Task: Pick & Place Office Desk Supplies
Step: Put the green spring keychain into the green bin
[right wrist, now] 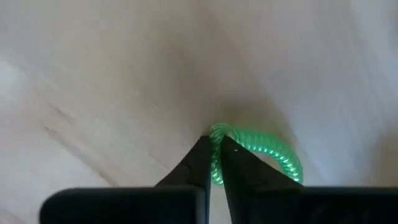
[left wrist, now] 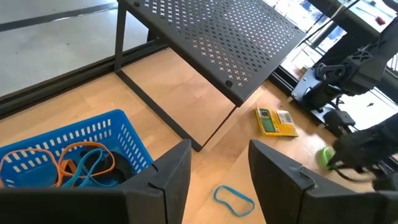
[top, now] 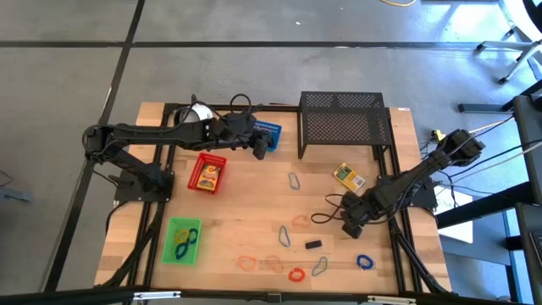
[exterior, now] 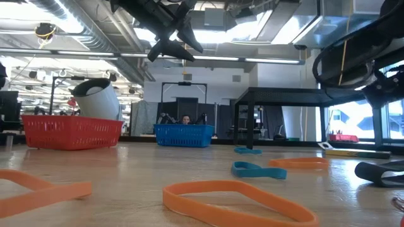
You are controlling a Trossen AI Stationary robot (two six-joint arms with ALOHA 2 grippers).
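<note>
Pinching a green coiled band [right wrist: 258, 149] between its closed tips, the right claw [right wrist: 216, 152] sits low over the bare wood of the table [top: 246, 216] — the coil curls out to one side of the fingers [right wrist: 193, 165], and whether it lies on the wood or is just off it I cannot tell. Seen from above, this claw [top: 351, 227] is near the table's right edge. Just beside it, toward the middle, lies a small black clip [top: 314, 244]; a blue band loop [top: 364, 262] lies near it toward the front edge, and the yellow box [top: 348, 176] sits a little behind it, in front of the black mesh rack [top: 343, 123]. Farther toward the middle are blue-teal band loops [top: 285, 236] and, along the front, orange loops [top: 246, 263] and a red one [top: 295, 274].

Well apart, across the table, the left claw [top: 260, 149] hangs with its fingers [left wrist: 171, 171] open and empty — just beside the blue tray [top: 269, 131], which holds orange and blue bands [left wrist: 81, 165]. Beyond it stand the red tray [top: 207, 173] and, nearer the front, the green tray [top: 182, 241] with loops inside.
</note>
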